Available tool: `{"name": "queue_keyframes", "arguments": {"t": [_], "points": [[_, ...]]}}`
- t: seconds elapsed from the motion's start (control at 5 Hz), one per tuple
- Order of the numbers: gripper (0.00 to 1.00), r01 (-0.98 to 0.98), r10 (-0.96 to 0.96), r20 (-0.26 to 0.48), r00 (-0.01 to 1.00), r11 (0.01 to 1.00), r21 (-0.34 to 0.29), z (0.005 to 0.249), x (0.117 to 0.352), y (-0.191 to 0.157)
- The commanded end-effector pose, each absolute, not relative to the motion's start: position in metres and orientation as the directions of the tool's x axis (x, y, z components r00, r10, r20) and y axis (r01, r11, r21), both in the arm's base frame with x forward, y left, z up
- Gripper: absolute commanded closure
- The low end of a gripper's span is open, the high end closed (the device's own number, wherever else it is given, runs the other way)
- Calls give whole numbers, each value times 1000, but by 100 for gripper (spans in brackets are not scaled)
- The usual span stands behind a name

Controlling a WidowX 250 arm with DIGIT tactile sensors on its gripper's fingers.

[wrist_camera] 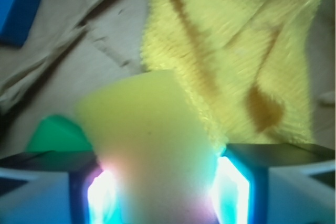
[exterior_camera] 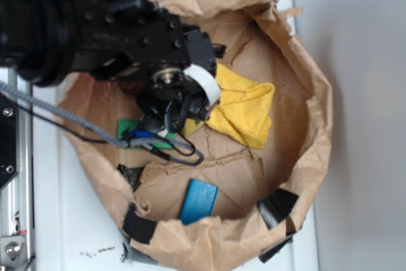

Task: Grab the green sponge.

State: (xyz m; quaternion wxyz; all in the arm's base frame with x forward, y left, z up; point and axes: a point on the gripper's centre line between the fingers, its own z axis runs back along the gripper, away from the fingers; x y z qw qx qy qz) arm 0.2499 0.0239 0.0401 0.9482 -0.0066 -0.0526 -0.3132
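The green sponge (exterior_camera: 129,129) lies flat on the brown paper, and the arm hides most of it. In the wrist view only a green corner (wrist_camera: 55,135) shows, left of the jaws. My gripper (wrist_camera: 163,182) is shut on a thick pale-yellow sponge (wrist_camera: 149,129), which fills the gap between the two lit fingers and looks pinched in at its sides. In the exterior view the gripper (exterior_camera: 177,117) hangs low over the paper, just right of the green sponge and not touching it.
A crumpled yellow cloth (exterior_camera: 244,109) lies right of the gripper, also ahead of the jaws (wrist_camera: 236,51). A flat blue block (exterior_camera: 198,200) rests near the front. A brown paper bag wall (exterior_camera: 311,131) rings everything, with black tape patches (exterior_camera: 276,206).
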Motion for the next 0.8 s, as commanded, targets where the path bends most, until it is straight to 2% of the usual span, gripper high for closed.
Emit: {"name": "queue_keyframes", "arguments": {"t": [0.0,0.2,0.4,0.6], "points": [[100,548,-536,165,828,836,-34,130,252,2],[100,409,-394,189,899,911,-49,145,251,1],[100,227,-216,194,957,973,-34,155,252,1],[100,175,-170,149,974,984,-25,155,255,0]]}}
